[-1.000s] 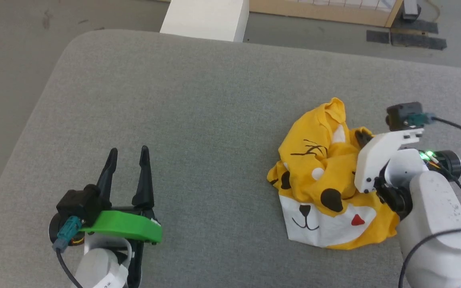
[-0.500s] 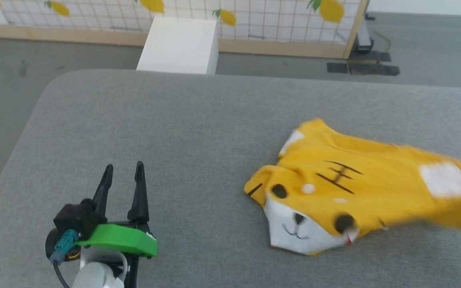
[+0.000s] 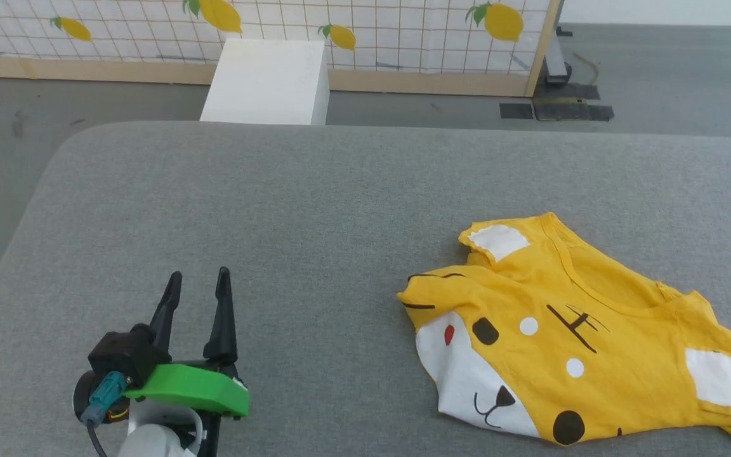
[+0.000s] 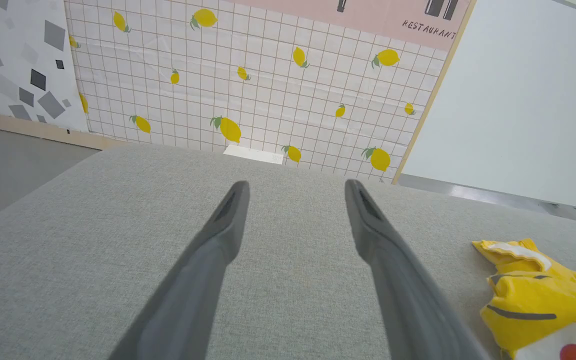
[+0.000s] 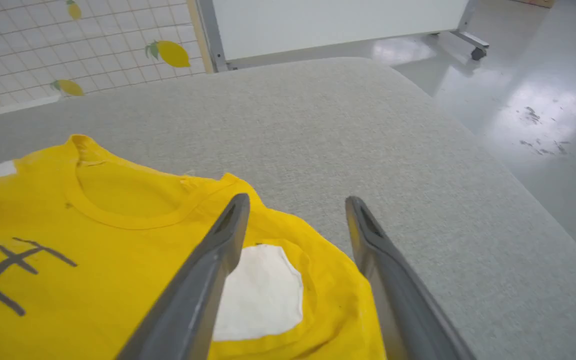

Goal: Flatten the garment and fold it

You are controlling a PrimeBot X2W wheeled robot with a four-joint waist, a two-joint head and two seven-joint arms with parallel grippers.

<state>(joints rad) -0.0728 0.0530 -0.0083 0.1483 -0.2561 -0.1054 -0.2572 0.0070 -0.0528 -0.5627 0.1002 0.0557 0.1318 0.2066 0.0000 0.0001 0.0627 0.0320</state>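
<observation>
now the garment (image 3: 568,336) lies print side up on the right half of the grey cloth-covered surface (image 3: 276,203), close to its near edge. it is mostly spread out. its neckline points toward the surface's far right, and its lower part, toward the middle of the surface, is rumpled and folded over itself. the white muzzle, black dots and lines and one red spot face upward, and a white patch shows on each sleeve.

in the right wrist view the right gripper (image 5: 297,197) is moving by the sleeve nearest the surface's right edge. its jaws are spread wide and pinch nothing. one finger crosses above the white patch and the other is over bare grey cloth beside the yellow hem. whether the fingertips touch the fabric cannot be told.

the left gripper (image 3: 199,273) is at the near left of the surface, well apart from the garment. its jaws are spread too and are empty, pointing toward the surface's far edge.

beyond that far edge stand a white block (image 3: 264,82) on the grey floor and a gridded panel printed with lemons (image 3: 403,32).
</observation>
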